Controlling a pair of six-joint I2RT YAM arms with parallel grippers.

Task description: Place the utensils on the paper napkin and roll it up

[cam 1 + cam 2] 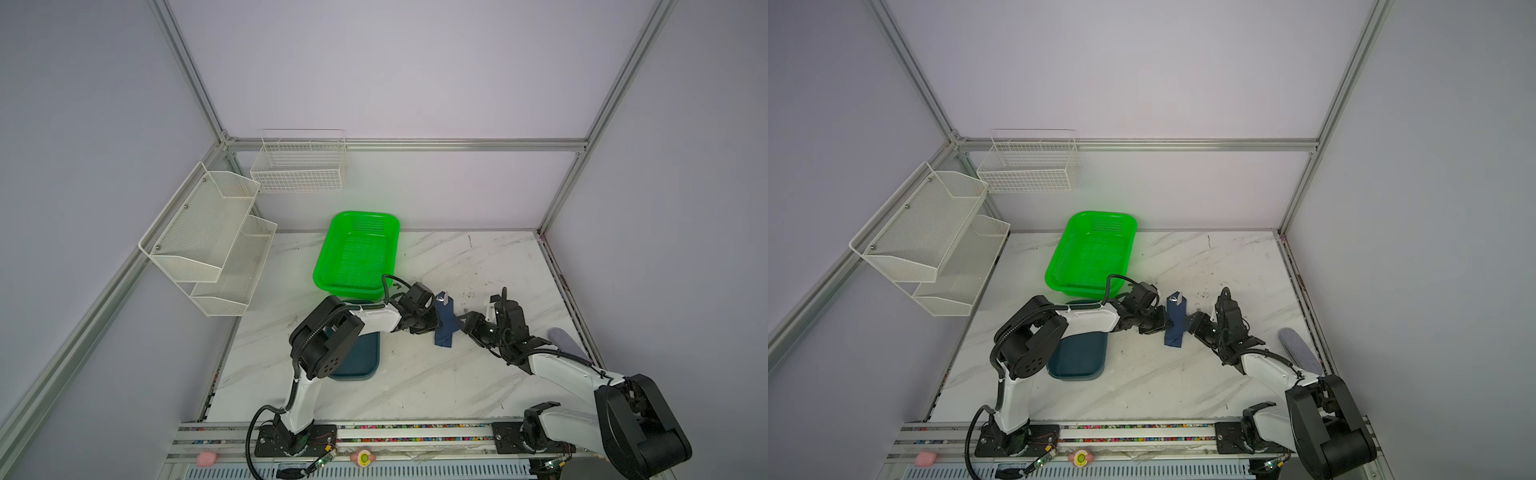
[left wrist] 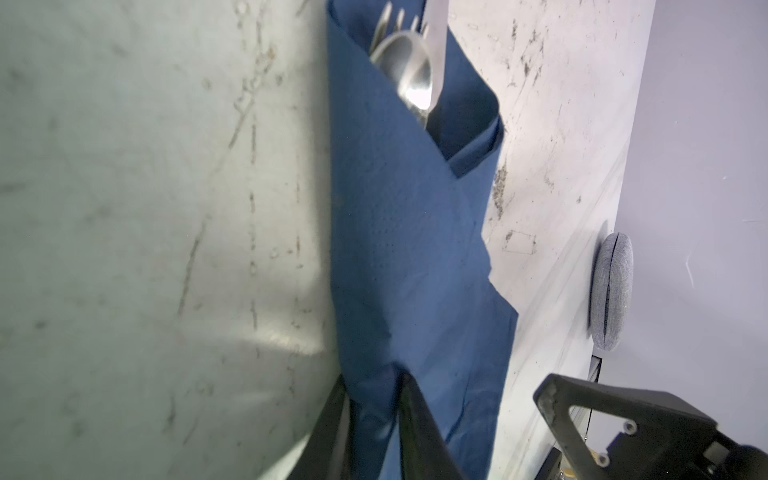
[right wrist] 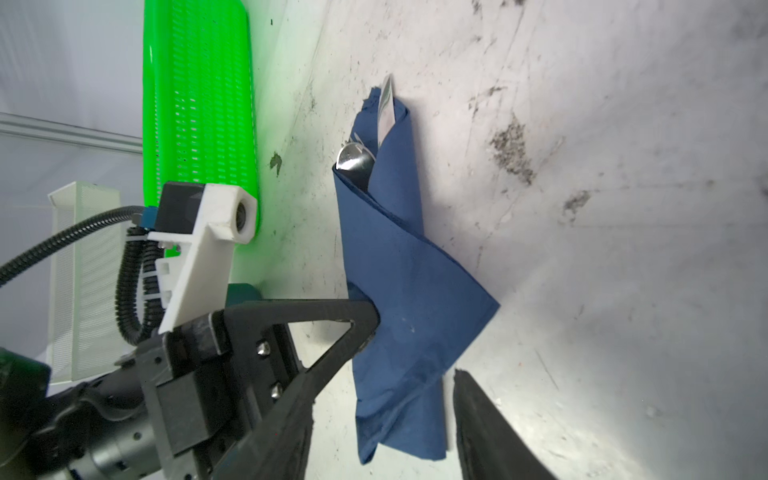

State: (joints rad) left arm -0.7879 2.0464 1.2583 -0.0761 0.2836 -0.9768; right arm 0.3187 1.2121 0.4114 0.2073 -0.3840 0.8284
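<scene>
- Dark navy blue paper napkin: wrapped into a loose roll, lying on the white marble-pattern table between the two grippers.
- In both top views the roll runs lengthwise away from the robot base. It is right of the dark teal rounded-rectangle tray and just off the near right corner of the bright green perforated plastic basket, touching neither.
- Shiny silver metal utensils: inside the roll, heads sticking out of the open far end. The left wrist view shows the spoon bowl, the fork tines behind it and the knife blade alongside. Handles are hidden in the wrap.
- The outer napkin flap crosses the roll diagonally. The near end is flatter and creased.
- Left gripper: jaws nearly together, with a fold of napkin pinched between them at the roll's left edge, towards the near end. In the right wrist view one finger presses into the fabric.
- Right gripper: jaws spread, holding nothing. The right wrist view shows one finger just beside the near end of the roll. The left wrist view shows a finger clear of the napkin, with bare table between.
- Grey fabric oval pouch: at the table's right edge, well apart from the roll.
- Tray: partly under the left arm, and the visible part holds nothing.
</scene>
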